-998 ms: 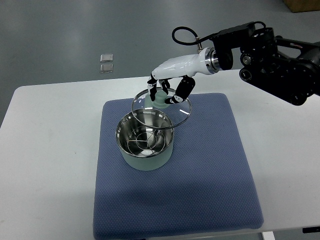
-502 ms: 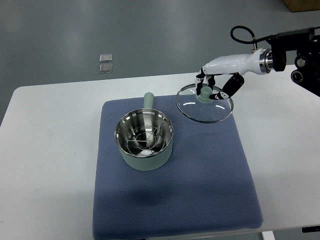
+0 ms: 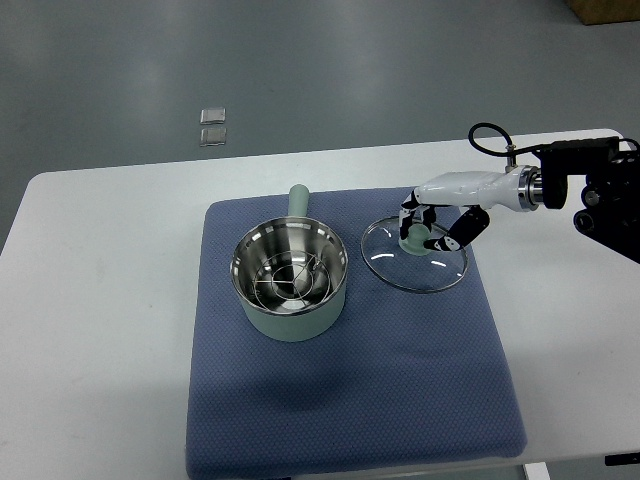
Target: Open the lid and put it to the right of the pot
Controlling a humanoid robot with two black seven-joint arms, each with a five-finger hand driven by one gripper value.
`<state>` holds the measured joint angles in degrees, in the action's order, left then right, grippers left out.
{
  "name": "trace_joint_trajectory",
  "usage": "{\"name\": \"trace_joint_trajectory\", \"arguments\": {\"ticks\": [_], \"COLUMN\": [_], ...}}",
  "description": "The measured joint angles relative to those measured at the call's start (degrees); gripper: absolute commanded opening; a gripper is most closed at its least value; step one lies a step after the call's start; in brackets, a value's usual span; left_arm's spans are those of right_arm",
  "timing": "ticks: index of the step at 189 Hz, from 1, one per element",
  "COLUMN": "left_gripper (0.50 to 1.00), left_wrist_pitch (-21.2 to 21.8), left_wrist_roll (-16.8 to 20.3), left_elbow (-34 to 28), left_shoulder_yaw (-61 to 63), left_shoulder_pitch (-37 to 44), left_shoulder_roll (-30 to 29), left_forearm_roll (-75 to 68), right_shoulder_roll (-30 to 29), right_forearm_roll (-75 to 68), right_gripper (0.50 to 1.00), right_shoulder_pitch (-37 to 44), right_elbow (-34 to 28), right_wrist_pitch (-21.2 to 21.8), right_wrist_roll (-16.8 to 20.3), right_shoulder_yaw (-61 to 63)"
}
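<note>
Table (image 3: 100, 330): white top, rounded corners, filling the lower part of the top view; its near edge runs out of the frame at the bottom.
Mat (image 3: 400, 380): blue textured pad lying flat on the table, centred; it carries both the pot and the lid.
Pot (image 3: 290, 285): pale green body with a bright steel interior, standing upright on the left-centre of the mat, uncovered. A wire insert is visible at its bottom.
Pot handle (image 3: 297, 198): pale green, pointing away from the camera toward the far edge of the mat.
Lid (image 3: 385, 262): clear glass disc with a metal rim, positioned to the right of the pot, apart from it, over the far-right part of the mat. Whether it rests on the mat or sits just above it cannot be told.
Lid knob (image 3: 417, 240): pale green, at the lid centre, enclosed by the fingers.
Right hand (image 3: 438, 225): white shell with black fingers, curled closed around the lid knob from above. The arm enters from the right edge, with a black cable looped above the wrist.
Floor (image 3: 300, 70): grey, smooth, beyond the far edge of the table.
Floor items (image 3: 212, 126): two small pale square objects on the floor, one just behind the other, well clear of the table.
</note>
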<state>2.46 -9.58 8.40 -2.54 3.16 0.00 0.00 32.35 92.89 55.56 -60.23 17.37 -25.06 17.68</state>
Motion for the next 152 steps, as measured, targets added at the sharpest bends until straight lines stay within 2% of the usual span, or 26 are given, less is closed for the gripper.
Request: {"name": "trace_joint_trajectory", "arguments": {"ticks": [1, 2, 4, 5, 6, 7, 8, 9, 10, 11, 12, 13, 14, 15, 19, 38, 90, 112, 152], "left_gripper": [1.0, 1.0, 1.0, 1.0, 1.0, 1.0, 1.0, 1.0, 1.0, 1.0, 1.0, 1.0, 1.0, 1.0, 1.0, 1.0, 1.0, 1.0, 1.0], "left_wrist_pitch": [0.0, 0.0, 0.0, 0.0, 0.0, 0.0, 0.0, 0.0, 0.0, 0.0, 0.0, 0.0, 0.0, 0.0, 0.0, 0.0, 0.0, 0.0, 0.0], "left_wrist_roll": [0.0, 0.0, 0.0, 0.0, 0.0, 0.0, 0.0, 0.0, 0.0, 0.0, 0.0, 0.0, 0.0, 0.0, 0.0, 0.0, 0.0, 0.0, 0.0], "left_elbow": [0.0, 0.0, 0.0, 0.0, 0.0, 0.0, 0.0, 0.0, 0.0, 0.0, 0.0, 0.0, 0.0, 0.0, 0.0, 0.0, 0.0, 0.0, 0.0], "left_shoulder_yaw": [0.0, 0.0, 0.0, 0.0, 0.0, 0.0, 0.0, 0.0, 0.0, 0.0, 0.0, 0.0, 0.0, 0.0, 0.0, 0.0, 0.0, 0.0, 0.0], "left_shoulder_pitch": [0.0, 0.0, 0.0, 0.0, 0.0, 0.0, 0.0, 0.0, 0.0, 0.0, 0.0, 0.0, 0.0, 0.0, 0.0, 0.0, 0.0, 0.0, 0.0], "left_shoulder_roll": [0.0, 0.0, 0.0, 0.0, 0.0, 0.0, 0.0, 0.0, 0.0, 0.0, 0.0, 0.0, 0.0, 0.0, 0.0, 0.0, 0.0, 0.0, 0.0], "left_forearm_roll": [0.0, 0.0, 0.0, 0.0, 0.0, 0.0, 0.0, 0.0, 0.0, 0.0, 0.0, 0.0, 0.0, 0.0, 0.0, 0.0, 0.0, 0.0, 0.0], "right_shoulder_roll": [0.0, 0.0, -0.1, -0.1, -0.1, -0.2, -0.2, -0.2, -0.3, -0.3, -0.3, -0.3, -0.3, -0.4, -0.4, -0.7, 0.1, 0.1, -2.1], "right_forearm_roll": [0.0, 0.0, 0.0, 0.0, 0.0, 0.0, 0.0, 0.0, 0.0, 0.0, 0.0, 0.0, 0.0, 0.0, 0.0, -0.2, -7.3, -16.7, -46.7], "right_gripper": [0.584, 0.619, 0.619, 0.661, 0.662, 0.71, 0.711, 0.76, 0.76, 0.807, 0.807, 0.839, 0.84, 0.866, 0.899, 0.932, 0.93, 0.93, 0.932], "right_shoulder_pitch": [0.0, -0.1, -0.1, -0.1, -0.2, -0.2, -0.2, -0.3, -0.3, -0.3, -0.4, -0.4, -0.4, -0.4, -0.5, -0.6, 0.1, 0.1, -0.3], "right_elbow": [0.0, 0.0, 0.0, 0.0, 0.0, 0.0, 0.0, 0.0, 0.0, 0.0, 0.0, 0.0, 0.0, 0.0, 0.0, 0.0, 0.1, 2.0, 9.0], "right_wrist_pitch": [0.0, 0.0, 0.0, 0.0, 0.0, 0.0, -0.1, -0.1, -0.1, -0.1, -0.1, -0.1, -0.1, -0.1, -0.1, -0.7, -0.3, 0.1, 0.7], "right_wrist_roll": [0.0, 0.0, 0.0, 0.0, 0.0, 0.0, 0.0, 0.0, 0.0, 0.0, 0.0, 0.0, 0.0, 0.0, 0.0, -0.1, 0.4, 0.5, 0.9], "right_shoulder_yaw": [0.0, 0.0, 0.0, 0.0, 0.0, 0.0, 0.0, 0.0, 0.0, 0.0, 0.0, 0.0, 0.0, 0.0, 0.0, 0.5, 1.1, 1.1, 2.9]}}
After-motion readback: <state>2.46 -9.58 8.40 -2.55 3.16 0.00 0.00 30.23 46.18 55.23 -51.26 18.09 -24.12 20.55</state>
